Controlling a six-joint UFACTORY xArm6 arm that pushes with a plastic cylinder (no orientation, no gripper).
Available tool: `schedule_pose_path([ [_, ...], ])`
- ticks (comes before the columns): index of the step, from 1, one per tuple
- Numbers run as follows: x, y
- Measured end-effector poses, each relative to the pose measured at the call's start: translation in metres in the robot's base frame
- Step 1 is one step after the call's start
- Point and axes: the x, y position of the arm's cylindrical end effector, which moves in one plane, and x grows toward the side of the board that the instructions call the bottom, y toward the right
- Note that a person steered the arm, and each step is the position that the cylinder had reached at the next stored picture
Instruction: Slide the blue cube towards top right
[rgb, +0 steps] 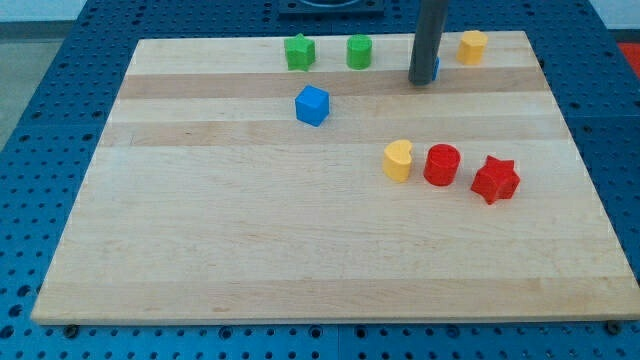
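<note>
The blue cube (312, 105) sits on the wooden board (300, 240), left of centre in the upper part. My tip (422, 82) rests on the board near the view's top, right of centre, well to the right of the cube and slightly above it. A second blue block (434, 68) shows only as a sliver behind the rod's right side; its shape is hidden.
A green star (299, 52) and a green cylinder (359, 51) stand along the top edge, a yellow block (472, 46) at the top right. A yellow heart-like block (398, 160), a red cylinder (441, 165) and a red star (495, 179) lie in a row right of centre.
</note>
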Motion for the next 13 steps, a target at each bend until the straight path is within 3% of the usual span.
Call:
schedule_pose_path([
  [3, -0.018, -0.004],
  [5, 0.118, -0.112],
  [7, 0.104, -0.153],
  [13, 0.055, -0.172],
])
